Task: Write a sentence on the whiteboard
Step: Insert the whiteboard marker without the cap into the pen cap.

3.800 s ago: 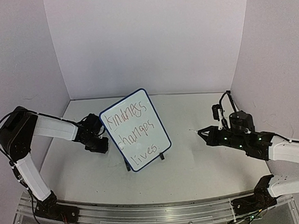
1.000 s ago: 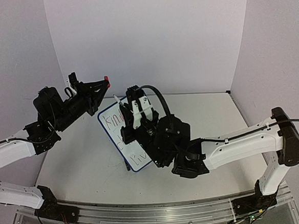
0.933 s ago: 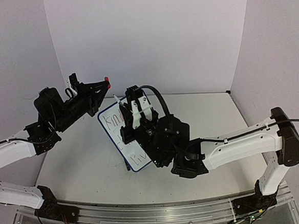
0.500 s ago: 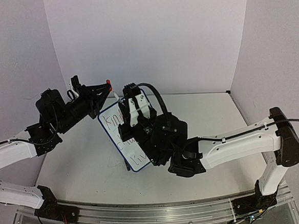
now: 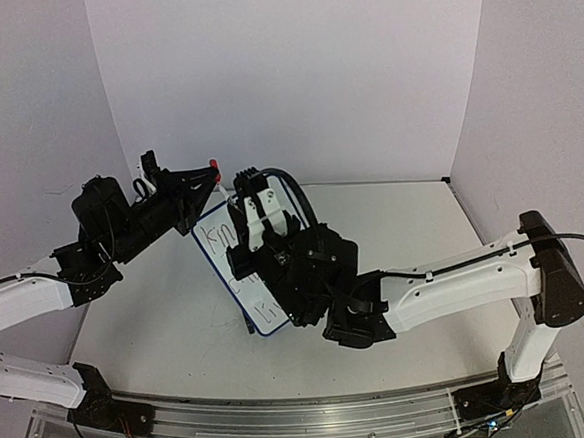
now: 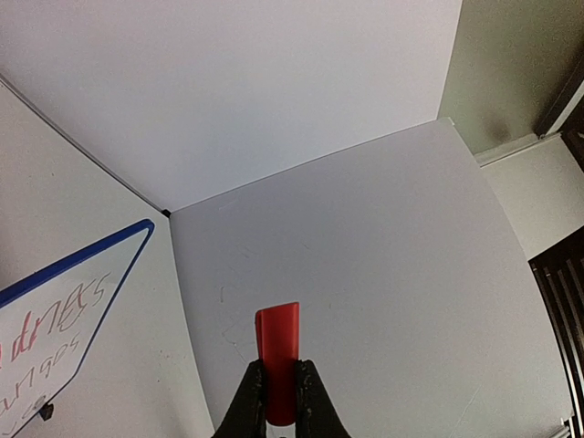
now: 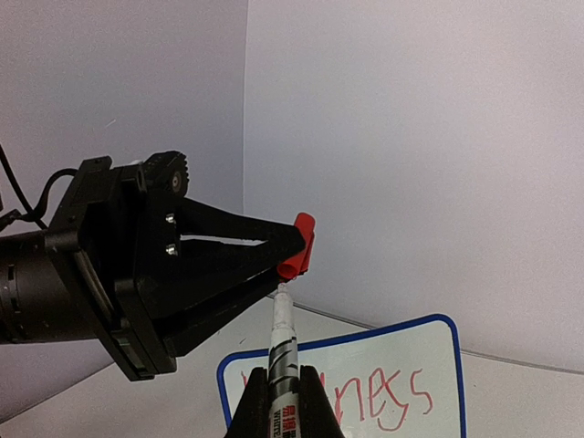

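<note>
Left claw (image 6: 278,394) gripping red cap (image 6: 276,336), right claw (image 7: 280,412) gripping marker (image 7: 282,351); newly raised together, sentence (image 7: 379,397) complete, recapping next

The top external camera sits high behind the arm bases, looking down over the whole table (image 5: 423,230). The left wrist camera looks forward from its wrist, close on the red cap (image 6: 276,360). The right wrist camera looks past its marker (image 7: 282,365) at that cap, near. All three share the whiteboard (image 5: 218,259).
</note>
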### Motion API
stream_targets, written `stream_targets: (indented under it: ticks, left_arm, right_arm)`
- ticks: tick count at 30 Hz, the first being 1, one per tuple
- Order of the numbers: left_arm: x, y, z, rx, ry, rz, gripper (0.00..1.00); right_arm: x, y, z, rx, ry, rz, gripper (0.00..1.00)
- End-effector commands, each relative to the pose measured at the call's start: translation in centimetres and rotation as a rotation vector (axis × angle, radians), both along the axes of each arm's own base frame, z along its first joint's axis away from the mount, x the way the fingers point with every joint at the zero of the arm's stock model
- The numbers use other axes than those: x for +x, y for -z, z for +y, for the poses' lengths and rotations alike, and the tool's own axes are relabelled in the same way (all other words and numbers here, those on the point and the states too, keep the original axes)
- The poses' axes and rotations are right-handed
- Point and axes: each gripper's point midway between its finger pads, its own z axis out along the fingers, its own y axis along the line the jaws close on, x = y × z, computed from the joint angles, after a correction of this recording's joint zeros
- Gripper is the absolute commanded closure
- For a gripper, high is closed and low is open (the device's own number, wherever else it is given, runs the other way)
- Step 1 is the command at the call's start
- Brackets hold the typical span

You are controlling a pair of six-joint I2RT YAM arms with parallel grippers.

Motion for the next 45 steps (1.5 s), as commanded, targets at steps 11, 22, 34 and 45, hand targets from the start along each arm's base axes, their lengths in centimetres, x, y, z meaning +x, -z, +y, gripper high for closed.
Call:
stream_targets:
  ticks: [11, 22, 34, 45]
  left_arm:
    - [-0.5, -0.7, 0.0, -0.043, 0.013, -0.008, 1.00]
    - [-0.7, -0.7, 0.4, -0.052, 0.004, -0.008, 1.00]
    - [-0.8, -1.3, 1.1, -0.057, -0.015, -0.023, 1.00]
    - [-0.9, -1.4, 0.8, -0.058, -0.005, -0.023, 1.00]
  right_arm:
    - [0.5, -1.6, 0.2, 0.028, 0.039, -0.012, 1.00]
    - [0.6, -1.3, 0.3, 0.017, 0.049, -0.008, 1.00]
    - [0.7, -0.6, 0.4, 0.006, 0.049, 0.003, 1.00]
    - [0.7, -0.5, 0.8, -0.003, 0.046, 0.000, 1.00]
